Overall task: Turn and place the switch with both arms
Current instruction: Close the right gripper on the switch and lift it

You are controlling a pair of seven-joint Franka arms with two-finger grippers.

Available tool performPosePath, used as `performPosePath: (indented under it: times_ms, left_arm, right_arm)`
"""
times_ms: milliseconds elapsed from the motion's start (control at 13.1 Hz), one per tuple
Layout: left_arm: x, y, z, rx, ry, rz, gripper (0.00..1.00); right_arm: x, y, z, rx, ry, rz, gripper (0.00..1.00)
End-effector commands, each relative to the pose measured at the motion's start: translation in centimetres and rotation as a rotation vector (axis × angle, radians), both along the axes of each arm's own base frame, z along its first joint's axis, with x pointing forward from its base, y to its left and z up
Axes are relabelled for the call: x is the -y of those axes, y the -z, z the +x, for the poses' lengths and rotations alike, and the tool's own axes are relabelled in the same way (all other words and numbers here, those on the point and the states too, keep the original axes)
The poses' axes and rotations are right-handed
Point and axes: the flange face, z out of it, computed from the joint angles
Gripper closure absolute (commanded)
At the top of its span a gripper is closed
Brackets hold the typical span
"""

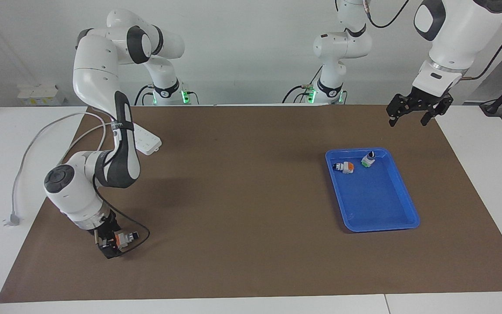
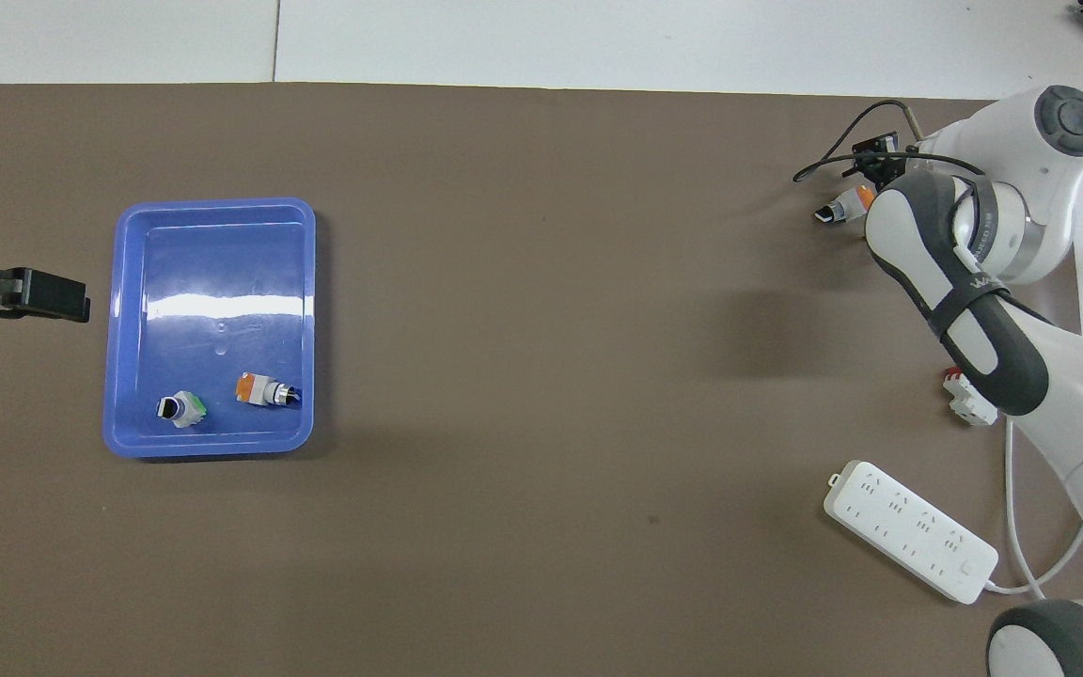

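Note:
My right gripper is low over the mat at the right arm's end of the table, open at the switch. It is at the orange block end, and the black knob points toward the table's middle. In the overhead view the switch sticks out from under the right arm, whose gripper is mostly hidden. My left gripper is open and empty, raised over the mat's edge beside the blue tray. It also shows in the overhead view.
The blue tray holds a second orange-ended switch and a green-based switch at its end nearer the robots. A white power strip and a white-and-red block lie near the right arm's base.

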Motion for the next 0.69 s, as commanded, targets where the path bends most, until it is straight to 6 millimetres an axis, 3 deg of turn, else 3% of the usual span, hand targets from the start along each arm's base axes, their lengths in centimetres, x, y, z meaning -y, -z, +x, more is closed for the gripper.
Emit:
performPosePath:
  times_ms: [0, 77, 153, 460, 613]
  left_arm:
    - [-0.2, -0.1, -0.9, 0.006, 0.0, -0.01, 0.0]
    - [-0.2, -0.1, -0.9, 0.006, 0.0, -0.01, 0.0]
    - [-0.2, -0.1, -0.9, 0.006, 0.0, -0.01, 0.0]
    - [-0.2, -0.1, -0.9, 0.006, 0.0, -0.01, 0.0]
    - [-0.2, -0.1, -0.9, 0.006, 0.0, -0.01, 0.0]
  right_arm:
    - [0.0, 0.3, -1.1, 0.007, 0.017, 0.025, 0.35]
    - [0.8, 0.3, -1.4, 0.0, 0.021, 0.033, 0.93]
    - [0.2, 0.3, -1.3, 0.007, 0.043, 0.064, 1.0]
    - [-0.3, -0.4, -1.1, 0.005, 0.097, 0.087, 1.0]
    - [-0.9, -2.5, -1.5, 0.007, 0.088, 0.089, 1.0]
